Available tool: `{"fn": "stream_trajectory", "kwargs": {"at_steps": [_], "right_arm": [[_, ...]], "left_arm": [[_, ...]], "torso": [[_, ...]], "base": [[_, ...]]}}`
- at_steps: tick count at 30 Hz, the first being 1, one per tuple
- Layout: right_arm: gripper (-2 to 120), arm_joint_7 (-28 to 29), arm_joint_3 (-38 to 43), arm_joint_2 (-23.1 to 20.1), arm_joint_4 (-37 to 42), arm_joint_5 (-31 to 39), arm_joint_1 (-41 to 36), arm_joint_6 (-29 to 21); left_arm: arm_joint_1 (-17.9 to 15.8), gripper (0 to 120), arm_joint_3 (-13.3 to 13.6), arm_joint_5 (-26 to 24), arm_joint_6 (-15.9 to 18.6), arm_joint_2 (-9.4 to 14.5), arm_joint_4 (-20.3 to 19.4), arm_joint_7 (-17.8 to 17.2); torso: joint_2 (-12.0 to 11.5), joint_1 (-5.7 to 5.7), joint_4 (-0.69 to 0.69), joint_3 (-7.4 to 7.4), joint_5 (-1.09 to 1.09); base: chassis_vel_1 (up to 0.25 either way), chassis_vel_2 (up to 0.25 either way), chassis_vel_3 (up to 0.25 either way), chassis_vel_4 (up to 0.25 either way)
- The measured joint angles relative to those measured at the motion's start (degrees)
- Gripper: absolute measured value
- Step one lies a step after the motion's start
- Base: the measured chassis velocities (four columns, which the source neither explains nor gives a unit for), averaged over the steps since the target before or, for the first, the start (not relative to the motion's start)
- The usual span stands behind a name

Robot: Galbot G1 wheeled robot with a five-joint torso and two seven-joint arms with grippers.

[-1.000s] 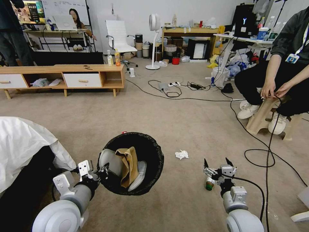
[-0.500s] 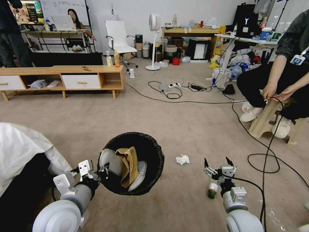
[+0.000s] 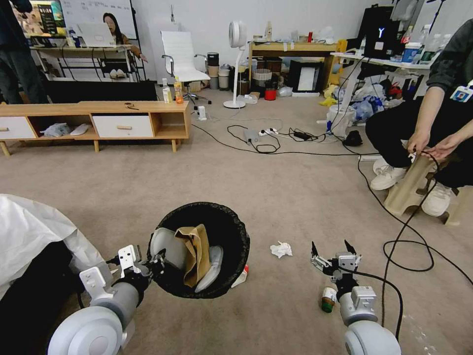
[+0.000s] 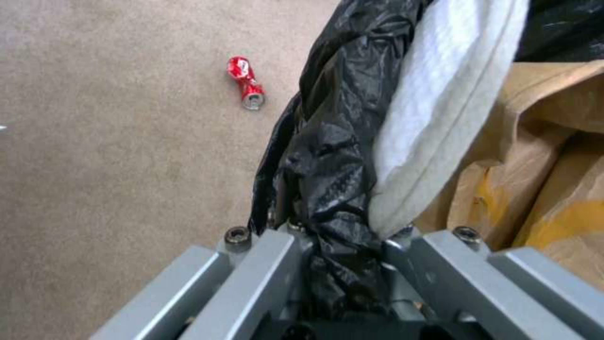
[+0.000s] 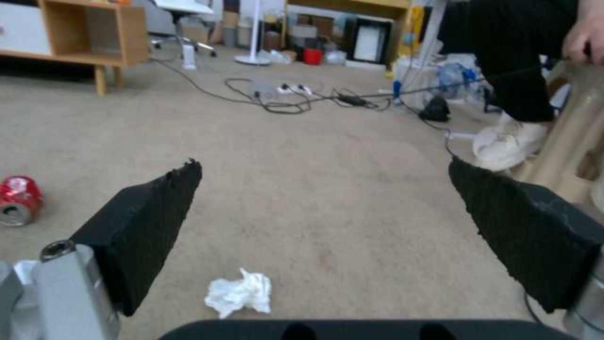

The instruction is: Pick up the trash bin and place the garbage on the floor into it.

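We see right end effector (image 3: 329, 252) spread wide, empty — tissue (image 3: 281, 249) just left, nearer it; left end effector (image 3: 148, 263) clamps trash bin (image 3: 236, 231) rim

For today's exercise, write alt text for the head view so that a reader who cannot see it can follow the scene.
The left gripper holds the trash bin by its rim above the floor, with brown paper inside. The right gripper hangs open near a crumpled tissue, with a small green-capped bottle lying beside that arm.
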Motion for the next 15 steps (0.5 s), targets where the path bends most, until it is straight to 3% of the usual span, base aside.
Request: {"fn": "stream_trajectory", "kwargs": {"at_steps": [3, 5, 8, 10, 15], "right_arm": [[100, 2.7, 0.0, -0.1, 0.4, 0.0, -0.2, -3.2], [100, 8.0, -0.1, -0.4, 1.1, 2.0, -0.4, -9.8], [100, 11.2, 0.0, -0.6, 1.3, 4.5, -0.3, -14.0], [100, 17.3, 0.7, -1.1, 1.0, 12.9, 0.6, -21.8], [100, 21.2, 2.7, -1.7, -2.0, 21.2, 1.8, -27.4]], "left_arm": [[0.0, 5, 0.0, 0.0, 0.0, 0.0, 0.0, 0.0], [0.0, 5, -0.1, 0.0, 0.0, 0.0, 0.1, 0.0], [0.1, 5, -0.4, 0.0, 0.0, 0.0, 0.1, 0.0], [0.2, 5, -0.9, -0.2, 0.0, 0.0, 0.1, 0.1], [0.2, 5, -1.4, -0.6, 0.0, 0.1, 0.1, 0.2]], "torso": [[0.0, 0.0, 0.0, 0.0, 0.0], [0.0, 0.0, 0.0, 0.0, 0.0], [0.0, 0.0, -0.01, 0.0, 0.0], [0.0, 0.0, 0.01, 0.0, -0.01], [0.0, 0.0, 0.01, 0.0, 0.0]], "base": [[0.0, 0.0, 0.0, 0.0], [0.0, 0.0, 0.0, 0.0], [0.0, 0.0, 0.0, 0.0], [0.0, 0.0, 0.0, 0.0], [0.0, 0.0, 0.0, 0.0]]}}
